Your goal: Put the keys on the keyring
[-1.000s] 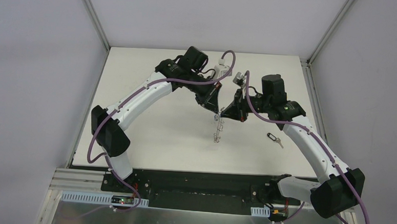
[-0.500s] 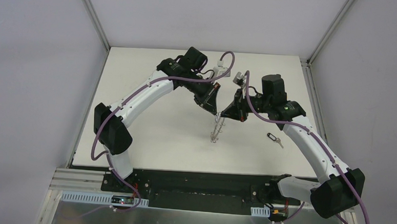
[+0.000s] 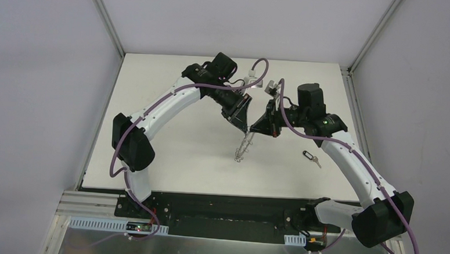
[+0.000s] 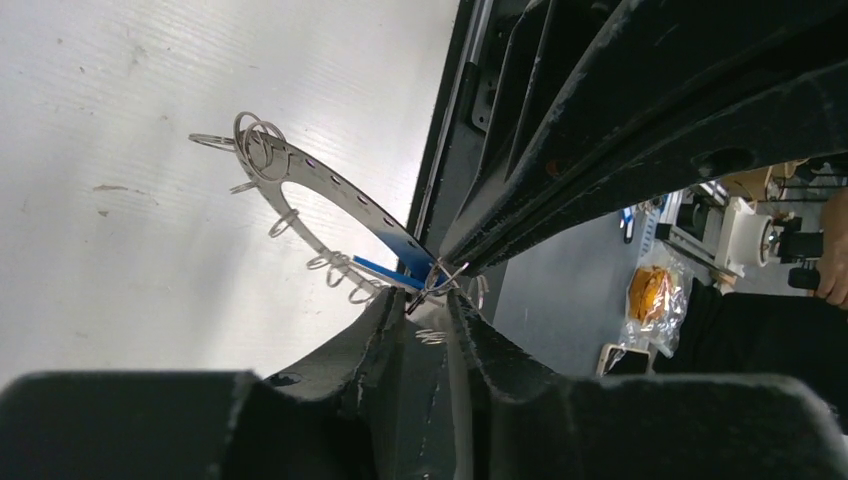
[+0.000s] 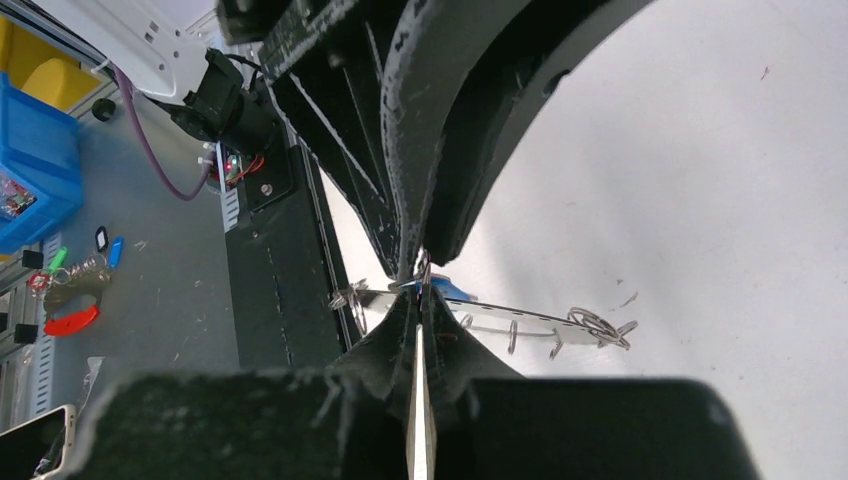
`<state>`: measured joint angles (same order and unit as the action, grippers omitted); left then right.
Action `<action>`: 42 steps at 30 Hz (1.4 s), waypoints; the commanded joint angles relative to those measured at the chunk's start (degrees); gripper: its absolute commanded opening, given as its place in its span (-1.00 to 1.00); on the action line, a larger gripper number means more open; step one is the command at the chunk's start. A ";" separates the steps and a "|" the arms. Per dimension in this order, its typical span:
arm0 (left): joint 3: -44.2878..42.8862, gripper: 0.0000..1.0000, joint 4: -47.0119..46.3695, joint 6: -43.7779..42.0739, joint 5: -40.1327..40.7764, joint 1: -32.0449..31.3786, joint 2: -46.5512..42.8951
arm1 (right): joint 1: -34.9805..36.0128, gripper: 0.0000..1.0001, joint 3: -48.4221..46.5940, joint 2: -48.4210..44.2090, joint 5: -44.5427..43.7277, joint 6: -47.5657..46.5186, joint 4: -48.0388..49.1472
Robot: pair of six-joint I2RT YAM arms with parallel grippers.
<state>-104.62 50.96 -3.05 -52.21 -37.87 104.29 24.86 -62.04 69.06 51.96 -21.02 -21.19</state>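
Observation:
The keyring (image 3: pixel 242 148), a flat grey ring with small wire loops, hangs edge-on above the table under both grippers. My left gripper (image 3: pixel 244 127) comes from the left, its jaws nearly closed on a wire loop at the ring's top (image 4: pixel 430 298). My right gripper (image 3: pixel 253 128) meets it from the right and is shut at the same spot (image 5: pixel 420 298), on the ring itself, with the blue key (image 5: pixel 452 291) beside its fingers. The blue head also shows in the left wrist view (image 4: pixel 385 270). The black key (image 3: pixel 310 157) lies alone on the table, right of the grippers.
The white table (image 3: pixel 169 147) is bounded by metal frame rails (image 3: pixel 106 16) at the back corners and a black base plate (image 3: pixel 224 211) at the near edge. A blue bin (image 5: pixel 35 170) and loose items lie on the floor beyond.
The left arm has shifted slightly, and the hanging keyring's lower end has swung a little to the left. Both grippers stay together at its top; the black key has not moved.

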 commanded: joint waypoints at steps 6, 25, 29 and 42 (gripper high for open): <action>-0.63 -0.14 -2.73 -5.15 -5.04 2.71 -3.83 | -0.53 -1.00 -4.83 -2.04 4.56 -0.45 3.21; 10.22 -0.05 -19.10 -1.10 -10.59 2.49 -9.00 | -3.58 -1.00 -2.68 -0.35 10.47 9.70 11.32; 11.91 -0.11 -24.06 2.60 -10.93 2.49 -9.70 | -4.00 -1.00 -1.66 -0.02 11.51 12.01 13.65; 13.26 -0.27 -26.77 5.20 -11.95 2.48 -10.83 | -4.99 -1.00 0.24 -0.06 12.23 13.94 16.06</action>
<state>-92.01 27.05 1.23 -61.71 -35.20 97.03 20.25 -61.98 69.34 61.12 -8.45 -9.19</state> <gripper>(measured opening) 0.368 0.008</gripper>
